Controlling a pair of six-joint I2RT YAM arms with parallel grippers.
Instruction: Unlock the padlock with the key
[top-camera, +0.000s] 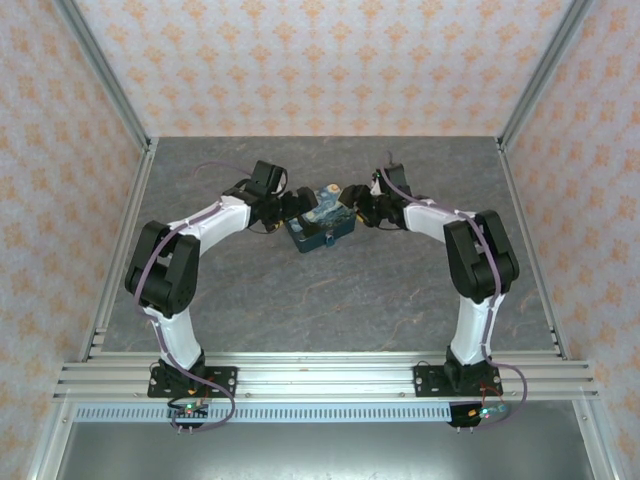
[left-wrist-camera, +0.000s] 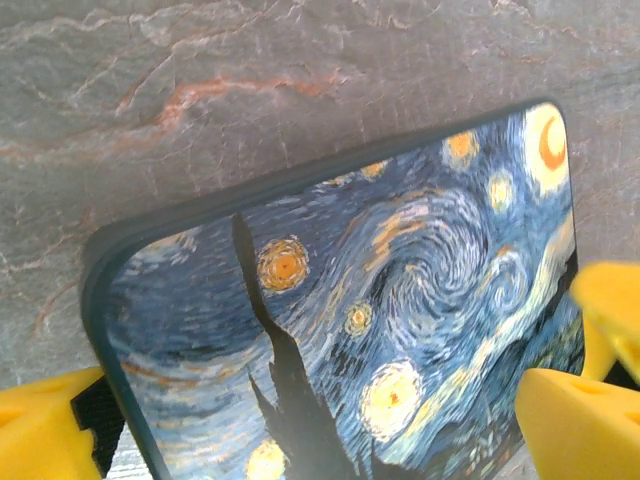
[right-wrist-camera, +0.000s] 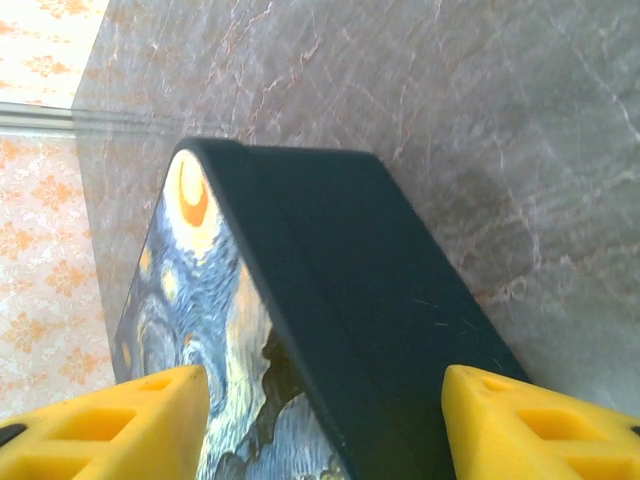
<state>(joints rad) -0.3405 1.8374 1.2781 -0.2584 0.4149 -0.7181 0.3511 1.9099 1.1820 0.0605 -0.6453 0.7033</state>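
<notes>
1. The printed box (top-camera: 318, 236) sits mid-table (top-camera: 330, 310) with the left gripper (top-camera: 291, 206) at its 9 o'clock and the right gripper (top-camera: 360, 211) at its 3 o'clock. Your step, as I judge it, is to steady and turn the box so the lock faces you.
2. The small pale-blue shape at the box's 6 o'clock edge is probably the padlock (top-camera: 328, 197). It is too small there to show the shackle or keyhole, so confirm it before you commit.
3. In the left wrist view, your yellow fingers (left-wrist-camera: 40, 425) are spread wide with the starry face between them. I cannot tell whether the pads press on the box.
4. In the right wrist view, the fingers (right-wrist-camera: 110, 430) straddle the dark side wall, which looks tipped up on edge. They sit close on both sides, but I cannot tell whether they grip.
5. Brace the box with one gripper only, low on its walls, so the other is free for the key.
6. Turn the box slowly. A tilted box probably slides on this smooth stone, and the padlock could swing out of reach.
7. Bring the keyhole toward 6 o'clock before you reach for the key.
</notes>
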